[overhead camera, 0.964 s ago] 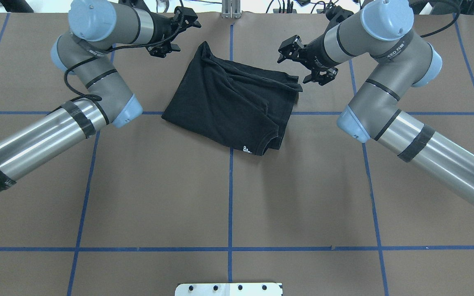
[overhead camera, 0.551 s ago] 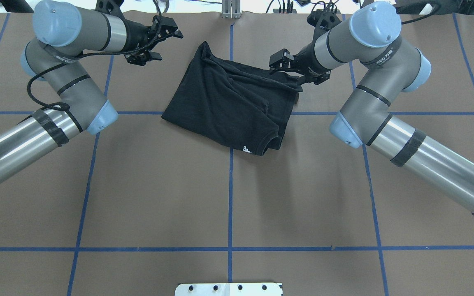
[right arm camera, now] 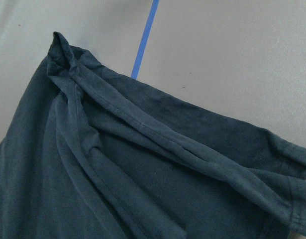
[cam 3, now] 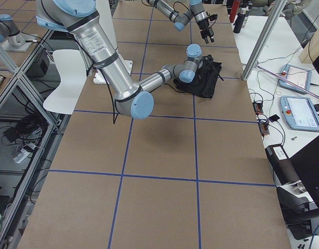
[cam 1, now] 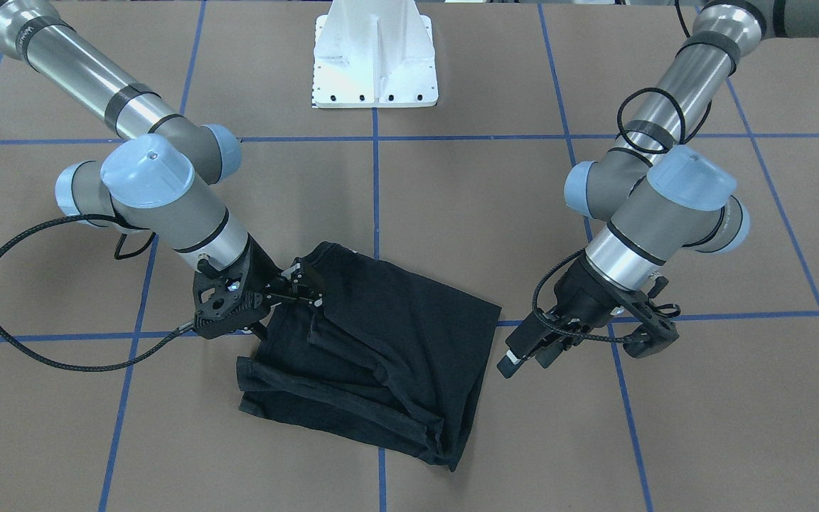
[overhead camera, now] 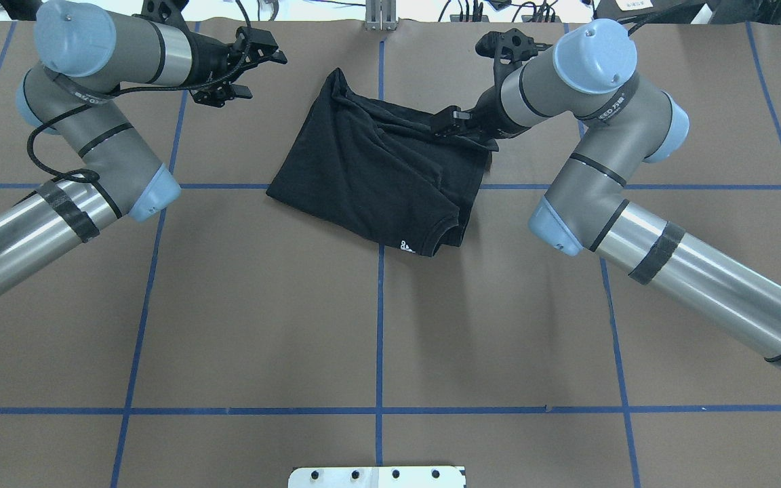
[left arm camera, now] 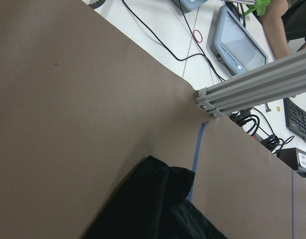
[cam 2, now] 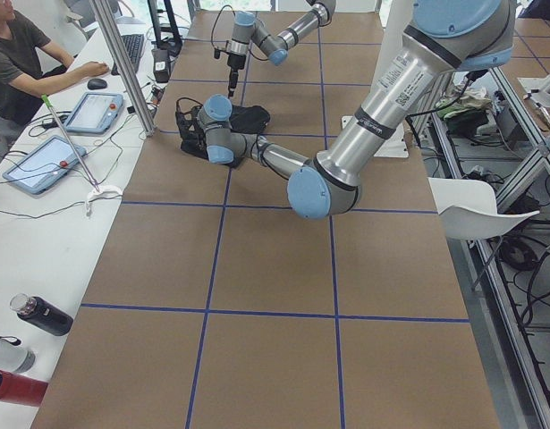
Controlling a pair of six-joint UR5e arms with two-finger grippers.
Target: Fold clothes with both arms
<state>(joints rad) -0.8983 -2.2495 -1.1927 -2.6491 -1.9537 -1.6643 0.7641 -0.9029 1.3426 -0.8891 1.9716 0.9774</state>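
Though low over the T-shirt [overhead camera: 363,169], right gripper [cam 1: 303,288] agape and empty

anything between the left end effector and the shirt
Nothing visible does: only table surface lies between the left end effector and the black T-shirt. The right end effector is at the shirt's opposite edge.

brown table [overhead camera: 262,325], blue tape grid [overhead camera: 379,325]; seated operator [cam 2: 20,58] beside tablets [cam 2: 94,112]; white chair [cam 2: 471,214]; bottles [cam 2: 42,315]

Bare table [overhead camera: 262,135] between your left gripper [overhead camera: 251,74] and the shirt [overhead camera: 370,169] — right gripper [cam 1: 303,288] crowding its edge, metal post [overhead camera: 380,15] beyond
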